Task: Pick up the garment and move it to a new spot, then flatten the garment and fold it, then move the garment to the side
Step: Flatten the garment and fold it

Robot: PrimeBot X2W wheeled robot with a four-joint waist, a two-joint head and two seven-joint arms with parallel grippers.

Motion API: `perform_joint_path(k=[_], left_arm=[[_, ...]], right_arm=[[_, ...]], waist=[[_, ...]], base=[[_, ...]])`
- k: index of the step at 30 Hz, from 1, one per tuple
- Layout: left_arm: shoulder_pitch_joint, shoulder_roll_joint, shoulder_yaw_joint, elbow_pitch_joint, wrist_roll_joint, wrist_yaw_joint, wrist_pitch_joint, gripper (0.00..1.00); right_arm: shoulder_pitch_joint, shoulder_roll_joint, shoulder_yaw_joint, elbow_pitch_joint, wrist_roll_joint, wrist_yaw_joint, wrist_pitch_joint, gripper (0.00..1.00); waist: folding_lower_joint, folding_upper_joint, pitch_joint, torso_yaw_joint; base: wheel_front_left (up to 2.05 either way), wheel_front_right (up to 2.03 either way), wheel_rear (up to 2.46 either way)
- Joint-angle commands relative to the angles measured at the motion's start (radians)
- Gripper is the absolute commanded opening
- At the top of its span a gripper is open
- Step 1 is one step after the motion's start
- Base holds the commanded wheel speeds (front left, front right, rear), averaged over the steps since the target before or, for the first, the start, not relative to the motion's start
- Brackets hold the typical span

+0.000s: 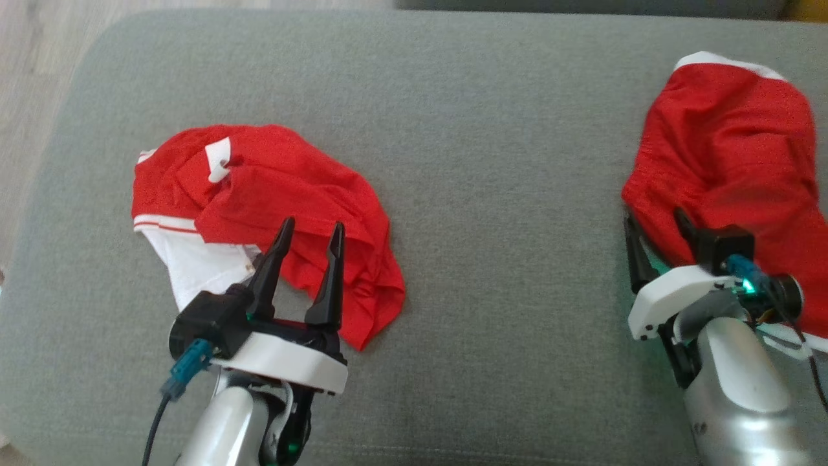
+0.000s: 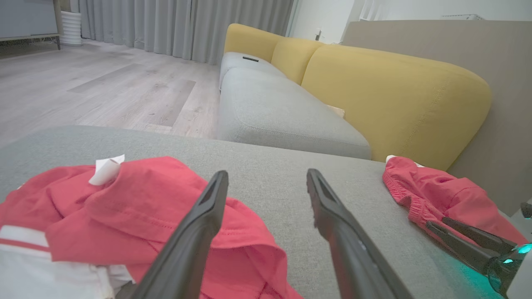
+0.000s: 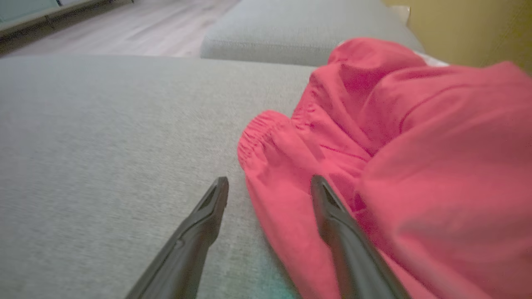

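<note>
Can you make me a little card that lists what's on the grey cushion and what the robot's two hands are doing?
Surface: grey fabric cushion
On the left: crumpled red and white shirt
On the right: bunched red shorts with an elastic waistband
Left gripper: open, fingers over the shirt's near edge, holding nothing
Right gripper: open, fingers straddling the shorts' edge, holding nothing
Folded yet: no

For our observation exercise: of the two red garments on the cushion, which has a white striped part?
The garment by the left tool: it has a white panel with red-striped trim. The other garment, by the right tool, is almost all red.
</note>
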Motion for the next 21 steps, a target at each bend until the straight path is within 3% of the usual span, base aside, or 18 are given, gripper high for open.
perform_joint_path(k=[1, 5, 6, 7, 15, 21], left_arm=[[-0.043, 0.002, 0.029, -0.035, -0.005, 0.000, -0.005, 1.00], [-0.050, 0.002, 0.031, -0.037, -0.001, 0.000, -0.005, 1.00], [-0.053, 0.002, 0.031, -0.037, 0.000, 0.001, -0.005, 1.00], [-0.054, 0.002, 0.030, -0.036, 0.000, 0.001, -0.005, 1.00], [-0.052, 0.002, 0.032, -0.025, -0.004, 0.005, -0.005, 1.00], [-0.035, 0.002, 0.036, -0.019, -0.006, 0.006, -0.005, 1.00]], right_arm=[[-0.042, -0.005, 0.011, -0.009, -0.013, -0.001, -0.007, 1.00], [-0.096, -0.001, -0.039, 0.093, -0.041, -0.001, -0.026, 1.00], [-0.108, 0.001, -0.045, 0.114, -0.041, -0.001, -0.032, 0.82], [-0.119, 0.003, -0.048, 0.133, -0.038, -0.001, -0.040, 0.00], [-0.158, 0.015, 0.036, 0.218, 0.054, -0.001, -0.106, 0.00], [-0.109, 0.017, 0.271, 0.127, 0.283, -0.001, -0.120, 0.00]], waist=[[-0.0001, 0.0000, 0.016, 0.013], [-0.0001, 0.0000, 0.030, 0.019], [-0.0001, 0.0000, 0.032, 0.020], [-0.0001, 0.0000, 0.032, 0.020], [-0.0001, 0.0000, 0.004, -0.008], [-0.0001, 0.0000, -0.044, -0.036]], base=[[0.00, 0.00, 0.00], [0.00, 0.00, 0.00], [0.00, 0.00, 0.00], [0.00, 0.00, 0.00], [0.00, 0.00, 0.00], [0.00, 0.00, 0.00]])
